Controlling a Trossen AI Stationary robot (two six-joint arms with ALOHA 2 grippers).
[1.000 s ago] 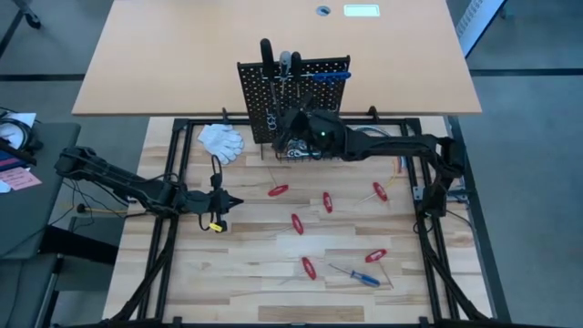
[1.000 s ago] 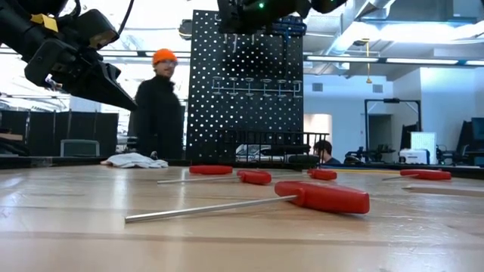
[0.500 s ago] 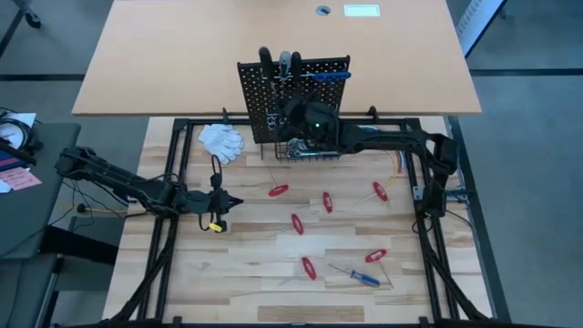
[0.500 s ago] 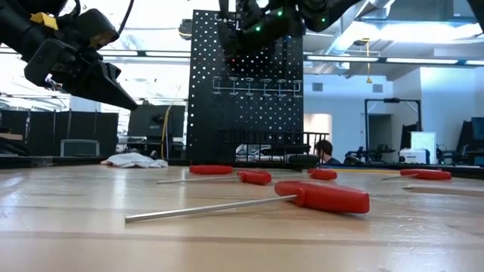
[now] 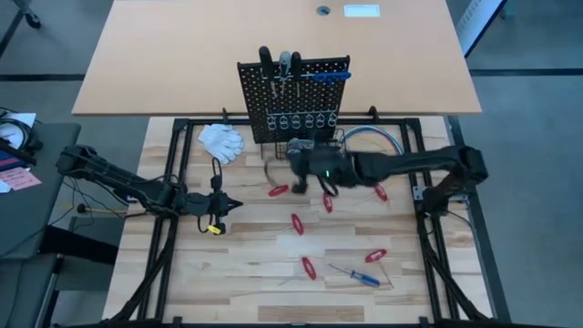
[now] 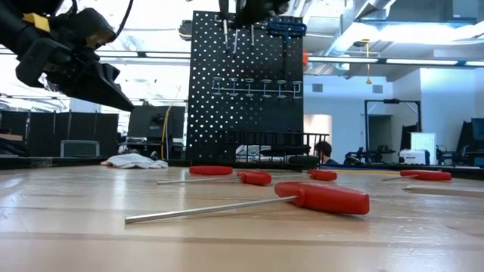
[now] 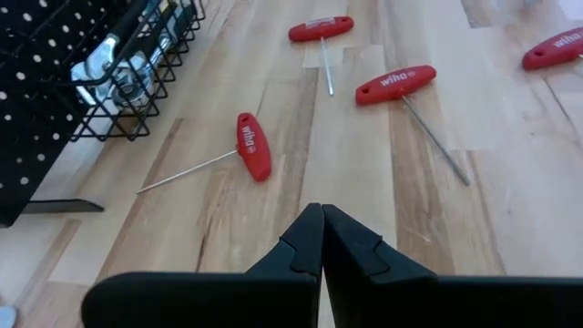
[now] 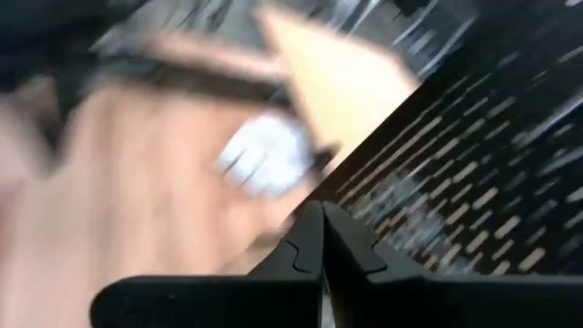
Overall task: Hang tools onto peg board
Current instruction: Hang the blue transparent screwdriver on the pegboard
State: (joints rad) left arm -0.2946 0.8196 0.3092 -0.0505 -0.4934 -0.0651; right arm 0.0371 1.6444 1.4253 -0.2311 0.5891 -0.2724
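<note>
The left gripper (image 5: 235, 202), shut and empty, waits at the table's left. Mid-table, the right gripper (image 5: 290, 155), shut on a thin black cable, hangs near the upright black perforated peg board (image 5: 293, 91); descending closed, it could knock a red-handled T-driver (image 5: 278, 190) away. The high and low views show tools hanging high on the board.

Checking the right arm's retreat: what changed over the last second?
The right gripper pulled back from the peg board toward the table's middle, shut on a thin black cable, now low over the table near a red-handled tool. The silver rings and coloured cables are uncovered. Unchanged: the left gripper, shut, waiting at the left; the tools hung on the board, the red-handled tools on the table, and the white gloves.
</note>
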